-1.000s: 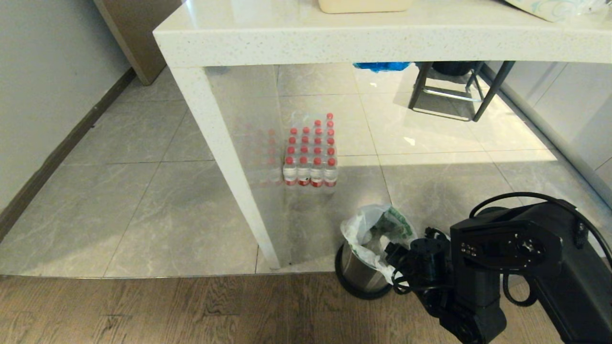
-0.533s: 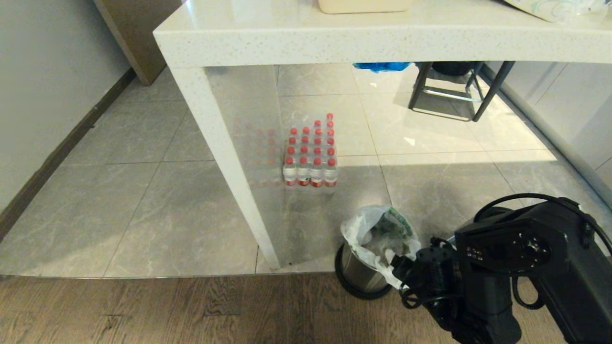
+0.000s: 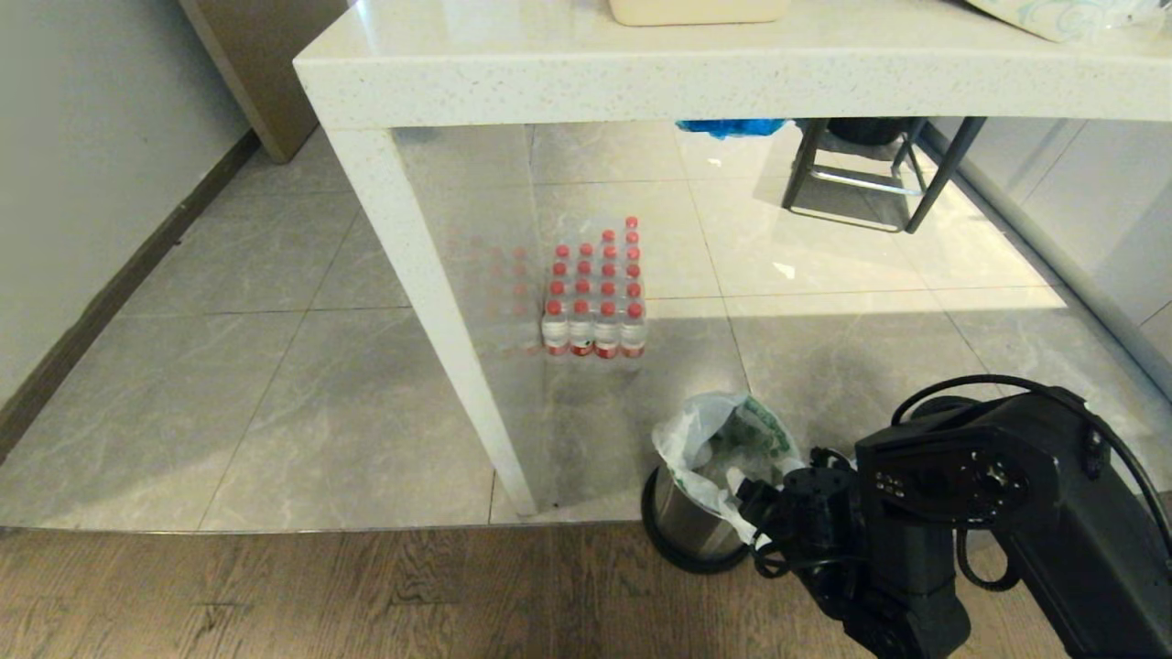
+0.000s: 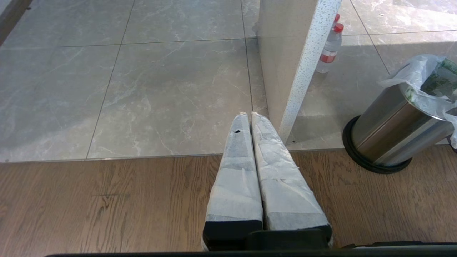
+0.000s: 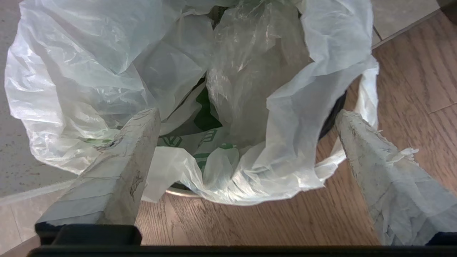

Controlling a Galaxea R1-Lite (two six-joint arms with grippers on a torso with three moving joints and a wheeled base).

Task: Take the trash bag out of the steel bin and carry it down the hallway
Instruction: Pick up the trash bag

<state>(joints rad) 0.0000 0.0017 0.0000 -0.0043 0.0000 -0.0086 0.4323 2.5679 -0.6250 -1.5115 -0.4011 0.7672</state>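
A: Where is the trash bag (image 3: 723, 448) right now?

B: Sitting in the steel bin (image 3: 682, 526), its crinkled white edges folded out over the rim and green print showing inside. The bin stands on the wood floor (image 3: 275, 595), right at the seam with the grey tiles (image 3: 320, 403), near the leg of the white tabletop (image 3: 732, 73).

A: And the right tool (image 5: 246, 117)?

B: Spread wide. In the right wrist view one taped finger (image 5: 125, 157) sits over the bag's mouth and the other finger (image 5: 375, 157) is outside the rim, with the near edge of the bag between them. Neither pinches plastic yet.

A: Anything different from a moment ago?

B: Little. In the head view the right arm (image 3: 961, 513) has shifted a bit: half a second back it sat slightly further right, and it now reads closer to the bag again. The bag and bin have not moved.

A: The left tool (image 4: 250, 121)?

B: Its two wrapped fingers are pressed together, holding nothing, pointing at the floor seam beside the table leg (image 4: 296, 71), with the bin off to one side.

A: What else is around?

B: A pack of red-capped water bottles (image 3: 595, 293) on the tiles under the tabletop, and a dark-legged stool (image 3: 870, 174) further back
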